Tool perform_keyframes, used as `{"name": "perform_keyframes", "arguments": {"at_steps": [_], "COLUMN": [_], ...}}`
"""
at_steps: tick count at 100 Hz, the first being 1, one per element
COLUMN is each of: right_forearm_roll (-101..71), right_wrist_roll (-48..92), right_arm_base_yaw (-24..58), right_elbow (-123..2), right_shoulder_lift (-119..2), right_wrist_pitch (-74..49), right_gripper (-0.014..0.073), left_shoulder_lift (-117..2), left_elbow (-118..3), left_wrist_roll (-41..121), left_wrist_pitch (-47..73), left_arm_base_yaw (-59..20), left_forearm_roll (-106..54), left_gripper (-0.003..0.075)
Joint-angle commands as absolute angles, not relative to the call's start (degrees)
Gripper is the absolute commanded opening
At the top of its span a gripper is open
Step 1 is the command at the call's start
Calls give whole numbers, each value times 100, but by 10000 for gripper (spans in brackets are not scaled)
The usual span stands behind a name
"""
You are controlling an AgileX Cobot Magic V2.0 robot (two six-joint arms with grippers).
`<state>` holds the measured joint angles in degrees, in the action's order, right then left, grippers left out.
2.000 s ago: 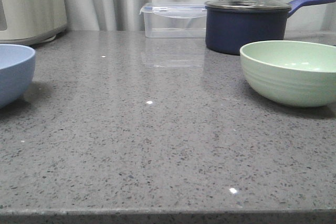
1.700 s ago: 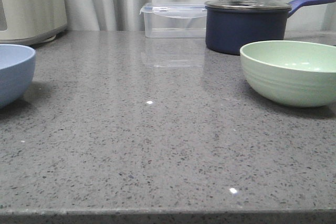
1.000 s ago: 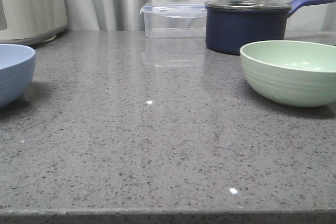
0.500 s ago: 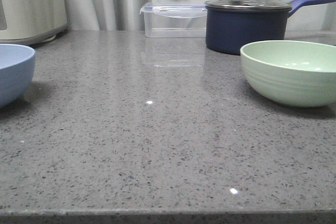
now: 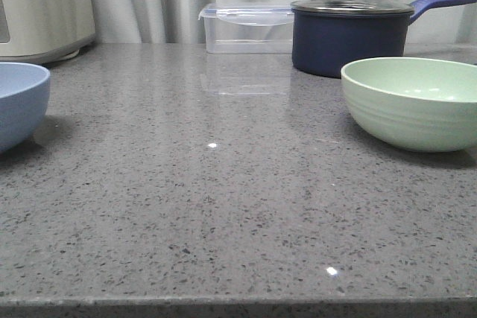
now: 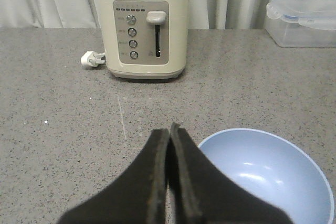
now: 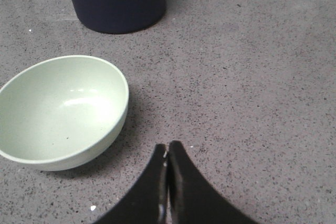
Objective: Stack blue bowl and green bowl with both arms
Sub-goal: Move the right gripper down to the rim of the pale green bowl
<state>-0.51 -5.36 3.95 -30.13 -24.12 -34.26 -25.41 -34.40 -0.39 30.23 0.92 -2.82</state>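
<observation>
The blue bowl stands upright at the left edge of the front view, partly cut off. It also shows in the left wrist view, empty. My left gripper is shut and empty, above the counter just beside that bowl's rim. The green bowl stands upright at the right of the front view and shows empty in the right wrist view. My right gripper is shut and empty, above bare counter beside the green bowl. Neither gripper shows in the front view.
A dark navy lidded saucepan stands behind the green bowl, its handle pointing right. A clear lidded plastic box sits at the back centre. A cream toaster stands at the back left, its plug lying beside it. Curtains hang behind.
</observation>
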Motion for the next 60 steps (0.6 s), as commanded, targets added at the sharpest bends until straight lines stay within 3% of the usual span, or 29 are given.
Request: {"name": "perform_keyframes", "arguments": {"at_steps": [1,12,25,32,60], "right_forearm_roll": [-143,-211,-217,-217,-387], "right_wrist_roll": [-498,-498,-498,-498,-501], "right_arm_base_yaw": [368,368,368,368,396], "right_elbow": [-3460,-3636,-3679,-3679,-3738], "right_shoulder_lift": [-2770,-3010,-3091,-3086,-3179], "right_wrist_pitch": [-3211,-3334,-3335,-3294,-3136], "right_gripper": [-60,54,295,389,420], "left_shoulder_lift": [-2878,-3013,-3013,-3013,-3013], "left_elbow": [-3785,-3829,-3829,-3829,-3817], "left_wrist_roll": [-46,-37,-37,-37,-37], "left_wrist_pitch": [2728,2679,2587,2516,2348], "left_arm_base_yaw": [50,50,50,50,50], "left_forearm_roll": [-321,-321,-321,-321,-321], "left_gripper": [-9,107,309,374,364]}}
